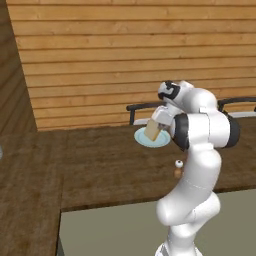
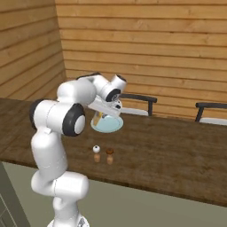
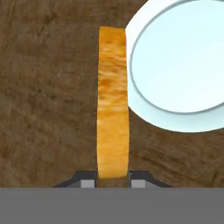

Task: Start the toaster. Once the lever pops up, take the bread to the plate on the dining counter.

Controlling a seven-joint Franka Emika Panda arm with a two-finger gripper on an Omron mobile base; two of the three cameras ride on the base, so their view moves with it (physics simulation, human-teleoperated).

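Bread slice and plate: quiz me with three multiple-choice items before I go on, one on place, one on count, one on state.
1. In the hand view, where is the bread relative to the plate?
A. beside its rim, over bare dining counter
B. flat in its centre
C. under it

2. How many small shakers stand on the counter?
A. one
B. two
C. four

3. What is the gripper doing?
A. open and empty
B. shut on the bread
C. shut on the plate

Answers:
1 A, the slice hangs edge-on left of the rim, over wood.
2 B, the right base view shows a white-topped and a brown-topped one.
3 B, both fingertips pinch the slice's lower end.
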